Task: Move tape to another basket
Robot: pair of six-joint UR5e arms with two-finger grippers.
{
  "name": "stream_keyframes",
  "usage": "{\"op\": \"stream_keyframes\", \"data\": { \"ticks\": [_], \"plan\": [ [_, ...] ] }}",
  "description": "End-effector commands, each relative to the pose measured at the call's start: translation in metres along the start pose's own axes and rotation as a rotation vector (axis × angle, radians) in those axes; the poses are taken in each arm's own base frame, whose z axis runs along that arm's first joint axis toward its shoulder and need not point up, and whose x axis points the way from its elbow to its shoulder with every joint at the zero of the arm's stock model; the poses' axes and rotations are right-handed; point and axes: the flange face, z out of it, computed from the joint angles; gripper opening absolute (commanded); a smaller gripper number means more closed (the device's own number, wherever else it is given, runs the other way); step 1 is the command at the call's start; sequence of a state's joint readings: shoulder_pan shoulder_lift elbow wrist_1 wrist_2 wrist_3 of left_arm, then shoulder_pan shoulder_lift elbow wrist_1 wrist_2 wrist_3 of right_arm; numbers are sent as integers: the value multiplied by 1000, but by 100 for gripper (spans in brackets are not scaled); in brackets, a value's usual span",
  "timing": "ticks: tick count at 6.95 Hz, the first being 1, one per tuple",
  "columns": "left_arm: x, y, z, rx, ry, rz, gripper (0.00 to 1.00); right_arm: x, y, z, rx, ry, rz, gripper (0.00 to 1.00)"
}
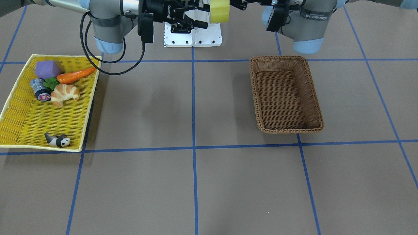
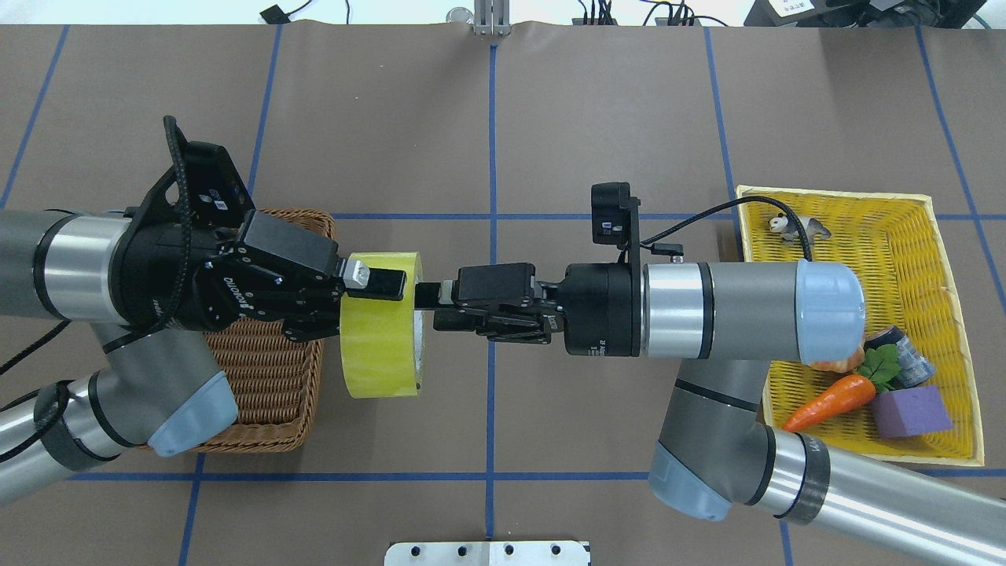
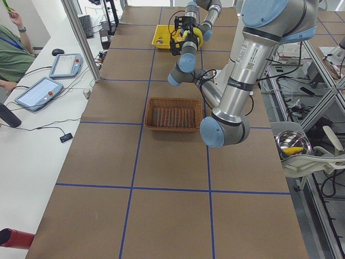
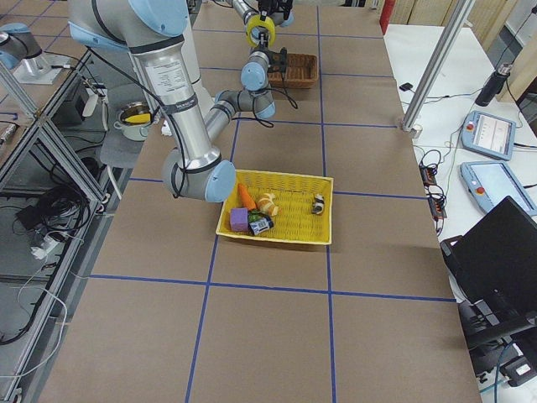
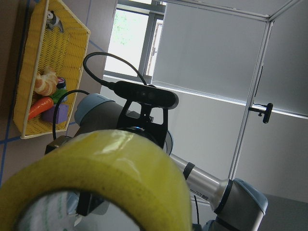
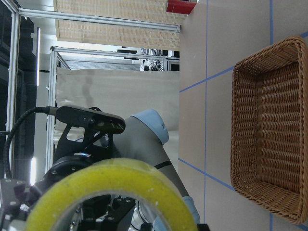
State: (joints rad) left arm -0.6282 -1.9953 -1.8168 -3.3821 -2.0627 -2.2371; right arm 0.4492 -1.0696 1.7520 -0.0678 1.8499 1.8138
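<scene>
The tape (image 2: 377, 346) hangs in the air above the middle of the table (image 1: 147, 107), on the robot's side of it, caught between the two arms, which meet nose to nose. It stands on edge with its hole facing along the line of the arms, which gives each side a wall of the ring to pinch. The left pincer (image 2: 385, 292) lays one finger over the top of the yellow band and seems clamped on the upper wall, though its other finger is hidden by the roll. The right pincer (image 1: 204, 16) stands with jaws apart. In the front view one finger is level with the hole and the other sits below the roll and stops just short of it, so I judge it carries no load. This looks like the hand-over step, with the drop yet to come. The basket (image 1: 287, 98) sits on the left arm's side, well apart from the yellow tray (image 1: 19, 114) at the far end, and shows bare weave on its floor. Its mouth looks broad next to the roll, but its walls are deep, so the tape should pass over the braided rim before it is lowered. If the right finger does reach into the hole, it should draw straight back along the roll's axis first, because a sideways swing by the left arm could snag the core on it. Between the tape and the basket only bare table shows, leaving free room for the carry.
</scene>
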Motion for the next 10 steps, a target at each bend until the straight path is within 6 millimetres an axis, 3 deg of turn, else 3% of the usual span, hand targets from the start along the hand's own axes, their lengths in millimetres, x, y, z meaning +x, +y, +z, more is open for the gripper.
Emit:
{"op": "stream_keyframes", "data": {
  "ticks": [1,2,3,4,6,7,9,10],
  "plan": [
    [1,2,-2,0,0,-2,0,9,-2,-7,10,23,5,100],
    [1,1,-5,5,-2,0,0,27,-22,-35,49,81,-28,100],
    [-6,-2,-18,16,-36,-5,0,32,-54,-75,55,148,-112,100],
    [4,-24,-62,72,-105,37,0,20,-102,-113,42,251,-147,100],
    [36,-87,-149,173,-347,106,0,2,-160,-170,-36,456,-291,100],
    [43,-110,-174,194,-490,143,0,3,-184,-206,-23,549,-345,100],
    [55,-137,-195,235,-660,152,0,10,-234,-271,31,736,-406,100],
    [53,-145,-204,251,-692,174,0,22,-251,-288,13,829,-512,100]
  ]
}}
